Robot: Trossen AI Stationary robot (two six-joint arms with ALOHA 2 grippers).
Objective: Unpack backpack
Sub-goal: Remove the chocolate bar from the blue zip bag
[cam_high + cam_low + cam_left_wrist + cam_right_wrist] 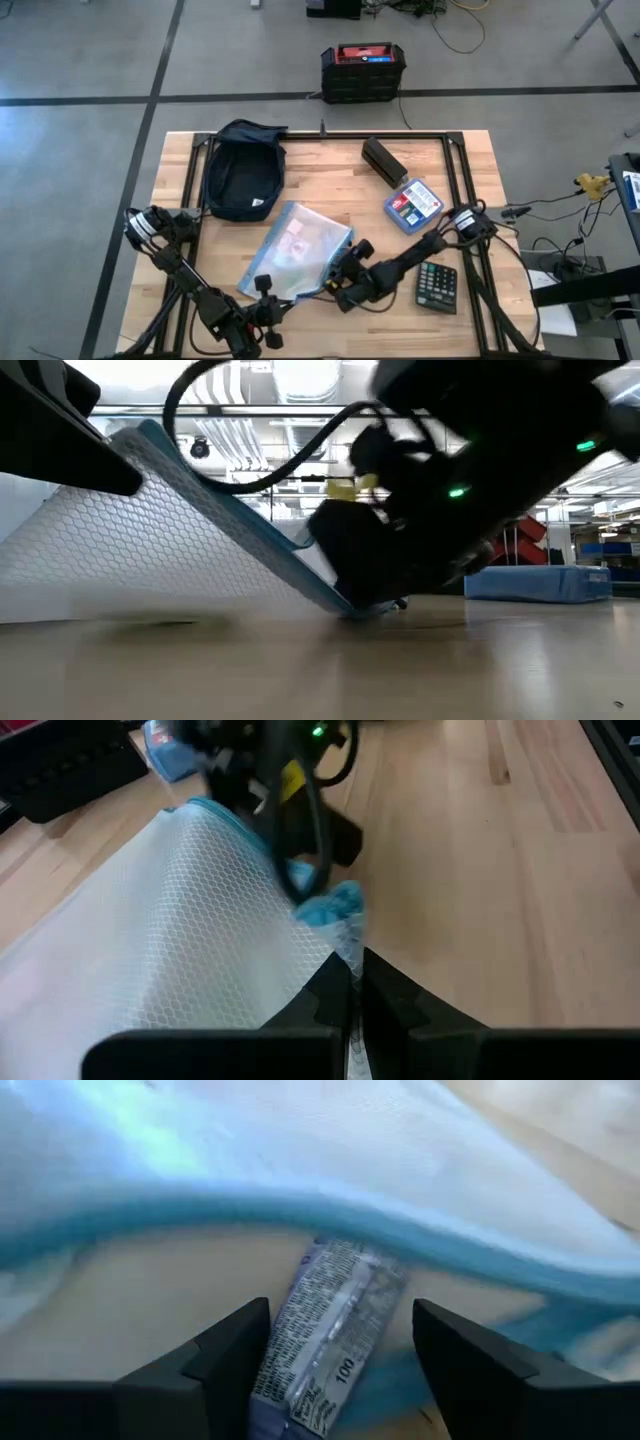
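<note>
From the high view, the backpack (242,182) lies on the far left part of the table (470,170), apart from both arms. Near the front edge, the left gripper (268,296) and the right gripper (340,283) meet at a mesh pouch (295,250). In the low view, the pouch (130,540) stands tilted, and a dark blurred arm hides the upper right part of the scene. In the left wrist view, the left gripper (354,988) has its fingers pressed together on the pouch corner (345,935). In the right wrist view, the right gripper (340,1350) has fingers apart around a small printed packet (325,1335); its text is hard to read
</note>
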